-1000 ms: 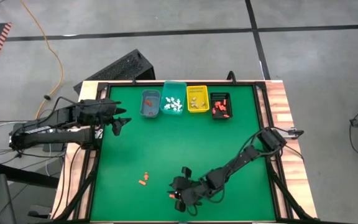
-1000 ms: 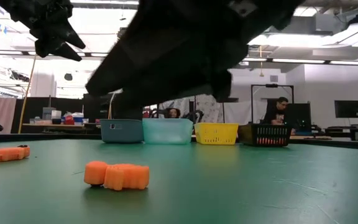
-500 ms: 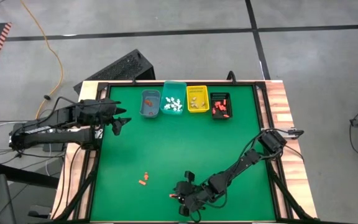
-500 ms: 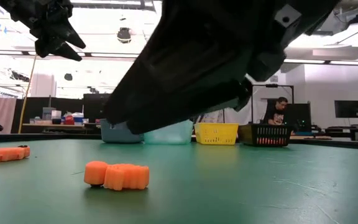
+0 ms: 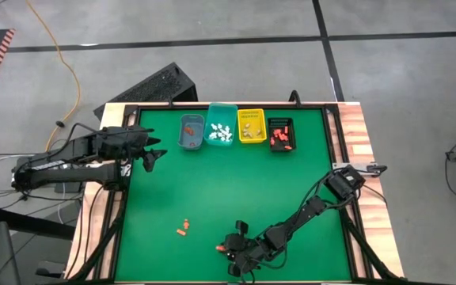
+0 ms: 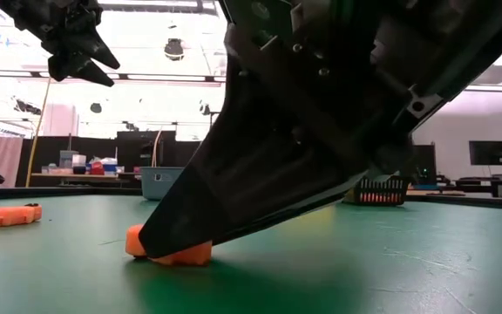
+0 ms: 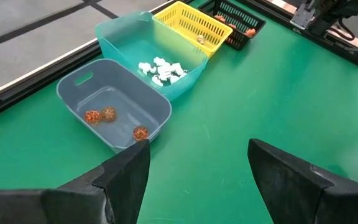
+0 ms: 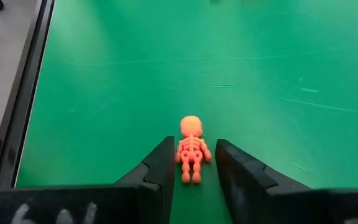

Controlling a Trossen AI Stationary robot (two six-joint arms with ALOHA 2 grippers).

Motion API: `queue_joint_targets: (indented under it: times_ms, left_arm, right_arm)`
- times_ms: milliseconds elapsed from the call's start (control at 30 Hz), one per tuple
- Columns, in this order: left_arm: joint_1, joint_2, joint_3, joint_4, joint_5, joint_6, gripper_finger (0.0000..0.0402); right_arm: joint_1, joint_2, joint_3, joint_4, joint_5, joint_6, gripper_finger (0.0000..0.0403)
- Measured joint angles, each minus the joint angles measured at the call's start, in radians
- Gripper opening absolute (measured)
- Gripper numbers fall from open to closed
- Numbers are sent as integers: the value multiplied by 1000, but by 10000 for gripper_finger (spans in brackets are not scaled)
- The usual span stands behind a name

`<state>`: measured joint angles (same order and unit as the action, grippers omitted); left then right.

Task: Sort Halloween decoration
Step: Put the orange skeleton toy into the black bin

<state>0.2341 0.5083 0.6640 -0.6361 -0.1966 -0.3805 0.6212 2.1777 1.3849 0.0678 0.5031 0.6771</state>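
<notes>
Right wrist view, right gripper (image 8: 191, 163) straddling orange skeleton figurine (image 8: 191, 147) near table's (image 5: 212, 182) front edge, fingers narrowly parted, left gripper (image 5: 150, 153) hovering wide open by left edge.

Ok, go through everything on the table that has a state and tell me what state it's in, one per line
Right gripper: down at the near edge, fingers open around the orange skeleton.
Orange skeleton: lying flat on the mat, not lifted.
Left gripper: raised over the left edge, fingers open, empty.
Blue-grey bin: holds three round orange pieces.
Teal bin: holds white pieces.
Yellow bin: a few pale pieces.
Black bin: holds orange-red pieces.
Two orange pieces: loose on the mat.
</notes>
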Motion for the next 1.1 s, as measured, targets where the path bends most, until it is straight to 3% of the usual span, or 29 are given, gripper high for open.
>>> queue_joint_targets:
  times_ms: [267, 700, 1100]
  left_arm:
    - [0, 0, 0, -1, -1, -6, 261]
    - [0, 0, 0, -1, -9, -5, 261]
    - [0, 0, 0, -2, -24, -5, 261]
  right_arm:
    - [0, 12, 3, -27, 7, 23, 121]
    - [0, 11, 2, -59, -1, 141, 9]
    - [-11, -41, -5, -60, 14, 158, 3]
